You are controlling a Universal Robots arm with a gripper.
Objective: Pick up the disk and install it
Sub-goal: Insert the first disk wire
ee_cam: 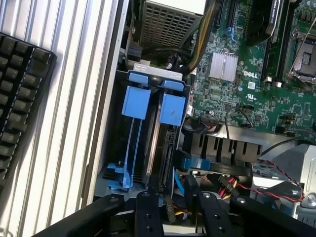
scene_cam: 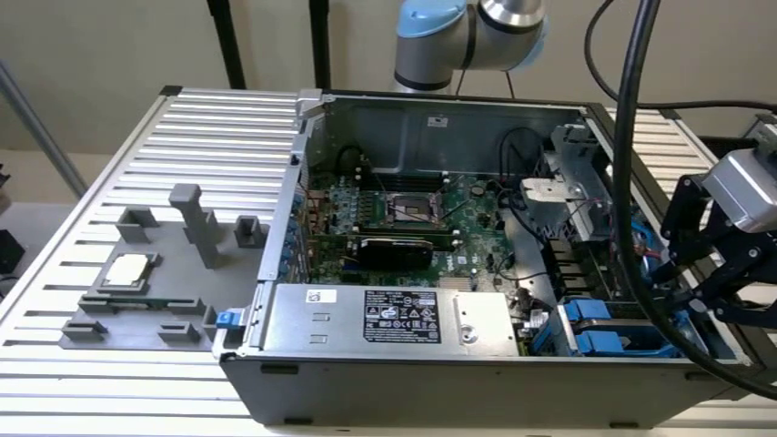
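Setting: slatted metal table (scene_cam: 218, 118) carrying an open computer case (scene_cam: 486, 382), with a plain wall behind.
Exterior view, arm: the arm descends behind the case. Its gripper (scene_cam: 719, 289) hangs at the exterior view's right, just outside the case wall and above the drive bay corner.
Exterior view, disk: blue carrier tabs mark the disk (scene_cam: 595, 330), standing in the bay at the case's near right corner beside the silver box (scene_cam: 388, 317).
Exterior view, aside: a small chip (scene_cam: 127, 270) lies on the grey fixture (scene_cam: 134, 309) at the exterior view's left, well apart from the work.
Wrist view, disk: the disk (ee_cam: 165, 148) stands on edge in the bay under a blue tab, next to a second blue carrier (ee_cam: 133, 103) and just beside the motherboard (ee_cam: 256, 74).
Wrist view, tool: the gripper (ee_cam: 176, 207) is spread and grasping nothing. Its black fingers (ee_cam: 148, 217) are poised over the bay without touching the disk.
Wrist view, edge: a keyboard (ee_cam: 19, 98) rests on the table outside the case.
Step, as judged: the tool hovers empty-handed at the bay with the disk seated in its slot. Whether it is fully latched cannot be told.
Demands, as judged: any grip calls for fingers squared to the narrow tab and kept off the cables (ee_cam: 237, 187) close by.
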